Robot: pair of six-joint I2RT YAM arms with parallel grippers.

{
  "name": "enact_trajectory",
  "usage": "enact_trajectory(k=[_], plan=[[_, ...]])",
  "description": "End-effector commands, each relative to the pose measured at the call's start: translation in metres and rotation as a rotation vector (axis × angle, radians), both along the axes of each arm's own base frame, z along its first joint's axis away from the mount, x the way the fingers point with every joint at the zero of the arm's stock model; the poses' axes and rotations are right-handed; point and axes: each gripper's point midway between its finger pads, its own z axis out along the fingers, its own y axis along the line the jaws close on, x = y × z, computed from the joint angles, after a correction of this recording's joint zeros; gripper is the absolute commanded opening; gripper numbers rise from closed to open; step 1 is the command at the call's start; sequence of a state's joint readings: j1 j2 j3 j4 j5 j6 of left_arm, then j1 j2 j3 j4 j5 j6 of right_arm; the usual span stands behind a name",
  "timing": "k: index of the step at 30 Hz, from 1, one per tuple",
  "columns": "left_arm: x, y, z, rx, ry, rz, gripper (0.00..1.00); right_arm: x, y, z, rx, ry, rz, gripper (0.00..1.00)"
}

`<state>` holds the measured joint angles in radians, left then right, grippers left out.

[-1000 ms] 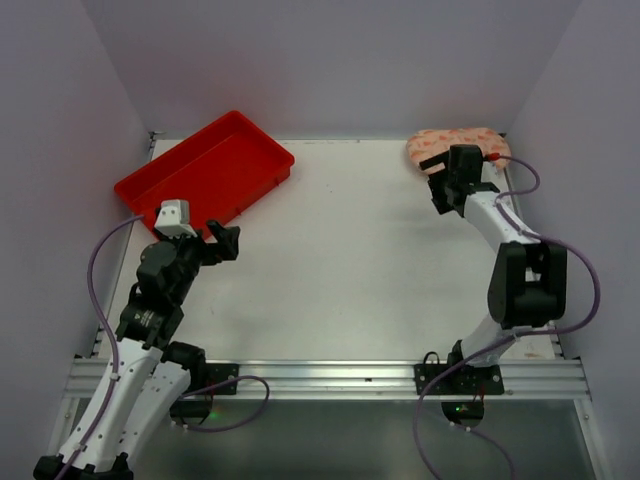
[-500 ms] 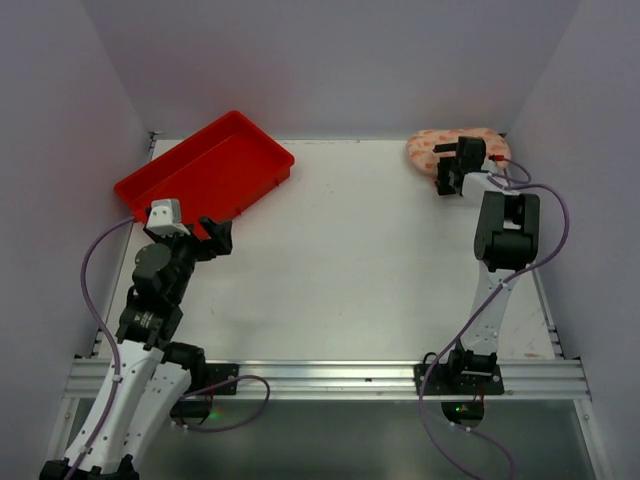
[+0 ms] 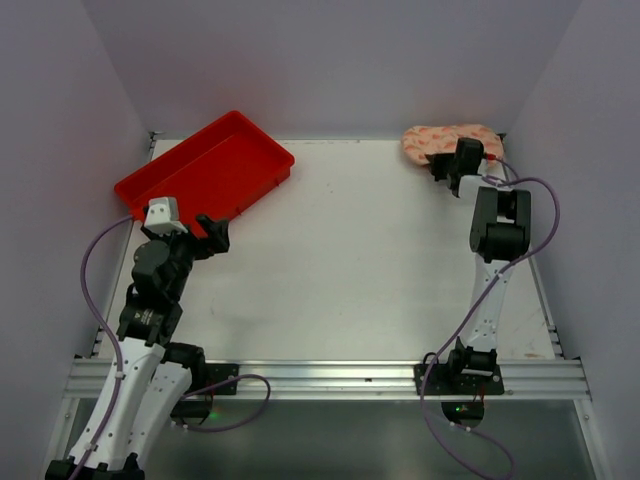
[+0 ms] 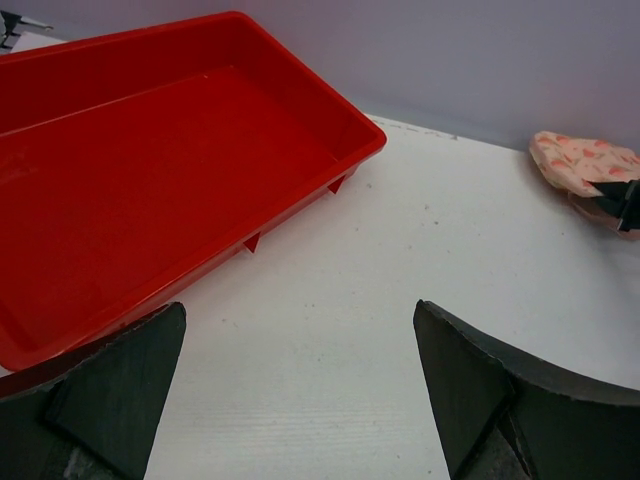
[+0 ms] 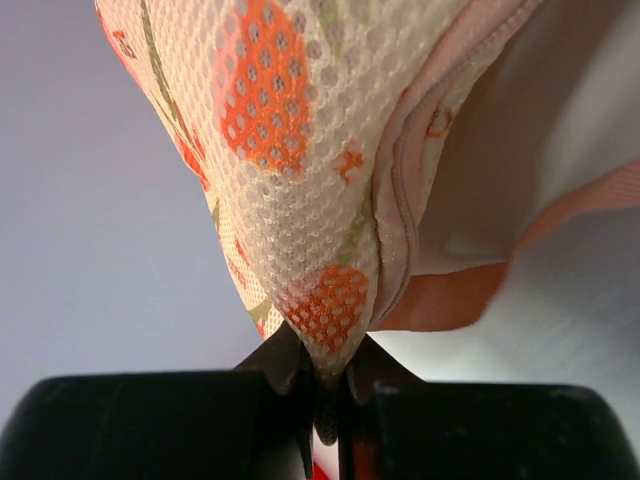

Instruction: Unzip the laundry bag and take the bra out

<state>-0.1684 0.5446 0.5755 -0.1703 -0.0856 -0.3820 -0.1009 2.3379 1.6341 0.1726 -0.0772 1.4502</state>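
Tabletop (image 3: 350,260): right end effector (image 5: 325,395) pinches laundry bag (image 5: 290,150); left end effector (image 4: 298,330) gapes near red tray (image 4: 150,180).

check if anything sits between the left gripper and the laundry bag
Nothing visible does. Bare table runs from the open left gripper to the laundry bag in the far right corner. The red tray lies left of that line; the right gripper is pinched on the bag's edge.

cream orange-printed laundry bag (image 3: 447,141), red tray (image 3: 205,168)
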Motion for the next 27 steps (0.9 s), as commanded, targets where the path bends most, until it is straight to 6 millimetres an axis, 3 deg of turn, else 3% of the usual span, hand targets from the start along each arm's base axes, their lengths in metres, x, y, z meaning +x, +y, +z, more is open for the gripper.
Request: enact_trajectory(k=[1,2,3,4,6,7,8,9,10,11,12,13,14,15,16,17,18,23,25,27], plan=[[0.002,-0.001,0.017,-0.001,-0.076,-0.012,1.0,-0.005,0.032,0.059,-0.026,-0.16,0.175,0.0],[0.002,-0.001,0.017,-0.001,-0.075,-0.017,1.0,-0.013,0.045,0.067,-0.023,-0.176,0.239,0.0],[0.001,-0.004,0.018,-0.002,-0.081,-0.03,1.0,-0.023,0.062,0.092,-0.037,-0.218,0.286,0.0],[0.0,-0.005,0.018,-0.004,-0.081,-0.038,1.0,-0.039,0.073,0.085,-0.067,-0.2,0.341,0.0],[-0.001,-0.008,0.019,-0.006,-0.085,-0.056,1.0,-0.066,0.108,0.095,-0.079,-0.211,0.478,0.0],[-0.001,-0.01,0.019,-0.01,-0.083,-0.064,1.0,-0.088,0.119,0.101,-0.107,-0.216,0.542,0.0],[-0.001,-0.012,0.019,-0.01,-0.082,-0.073,1.0,-0.108,0.144,0.107,-0.093,-0.238,0.649,0.0],[-0.001,-0.014,0.019,-0.014,-0.08,-0.08,1.0,-0.133,0.168,0.098,-0.079,-0.222,0.736,0.0],[-0.001,-0.017,0.019,-0.018,-0.077,-0.1,1.0,-0.153,0.181,0.111,-0.12,-0.26,0.817,0.0],[-0.001,-0.023,0.019,-0.02,-0.073,-0.124,1.0,-0.17,0.194,0.112,-0.136,-0.267,0.887,0.0],[-0.002,-0.027,0.019,-0.021,-0.065,-0.147,1.0,-0.201,0.219,0.104,-0.126,-0.255,0.999,0.0],[-0.002,-0.029,0.019,-0.021,-0.057,-0.159,1.0,-0.223,0.229,0.096,-0.165,-0.243,1.087,0.0],[-0.001,-0.033,0.02,-0.022,-0.046,-0.177,1.0,-0.242,0.239,0.106,-0.19,-0.268,1.153,0.0],[-0.003,-0.038,0.018,-0.02,-0.026,-0.203,1.0,-0.269,0.256,0.098,-0.19,-0.248,1.237,0.0],[-0.003,-0.039,0.017,-0.019,-0.014,-0.214,1.0,-0.291,0.26,0.088,-0.213,-0.225,1.302,0.0],[-0.002,-0.042,0.016,-0.019,0.0,-0.225,1.0,-0.307,0.265,0.096,-0.231,-0.252,1.346,0.0],[-0.003,-0.045,0.013,-0.021,0.017,-0.244,1.0,-0.334,0.27,0.082,-0.236,-0.227,1.425,0.0],[-0.005,-0.057,0.006,-0.027,0.072,-0.312,1.0,-0.402,0.271,0.064,-0.225,-0.157,1.683,0.0],[-0.006,-0.06,0.003,-0.028,0.086,-0.333,1.0,-0.417,0.266,0.053,-0.237,-0.092,1.739,0.14],[-0.005,-0.061,0.004,-0.027,0.094,-0.341,1.0,-0.408,0.255,0.044,-0.324,-0.041,1.669,0.35]])
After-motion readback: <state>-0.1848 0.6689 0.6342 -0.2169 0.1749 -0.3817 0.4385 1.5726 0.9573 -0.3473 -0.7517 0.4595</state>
